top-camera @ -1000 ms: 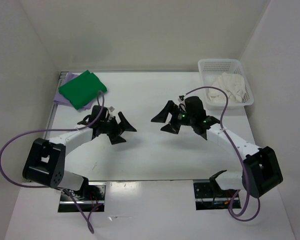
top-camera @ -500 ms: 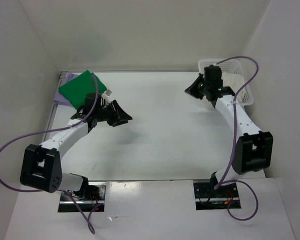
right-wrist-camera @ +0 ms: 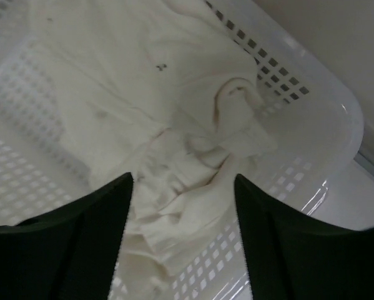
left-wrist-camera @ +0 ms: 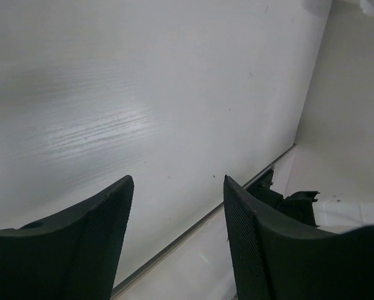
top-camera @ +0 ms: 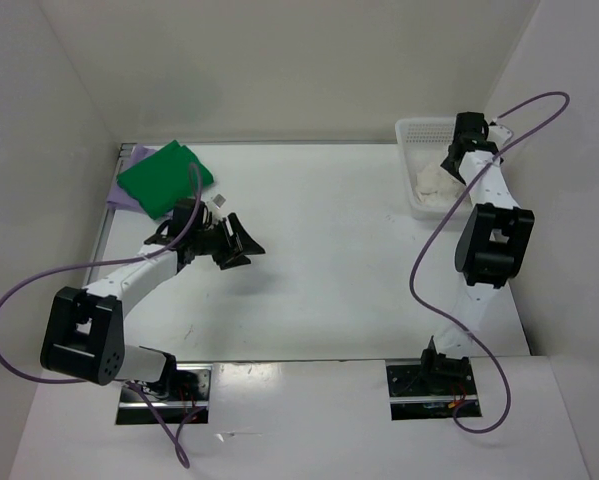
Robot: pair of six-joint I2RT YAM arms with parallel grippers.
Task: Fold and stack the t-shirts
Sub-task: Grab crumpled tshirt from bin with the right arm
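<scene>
At the table's far-left corner the green t-shirt [top-camera: 164,180] lies folded on the lavender t-shirt [top-camera: 129,156], of which only an edge shows; that stack has not moved. Just right of it the left hand [left-wrist-camera: 177,184] hovers over the bare table [top-camera: 329,270], fingers apart and empty, roughly where it was a second ago. Far right, the right hand [right-wrist-camera: 183,181] has swung from mid-table to the white mesh basket [top-camera: 424,124] in the far-right corner. Its fingers are spread, gripping nothing, just above the crumpled white t-shirt [right-wrist-camera: 174,125] lying in the basket.
</scene>
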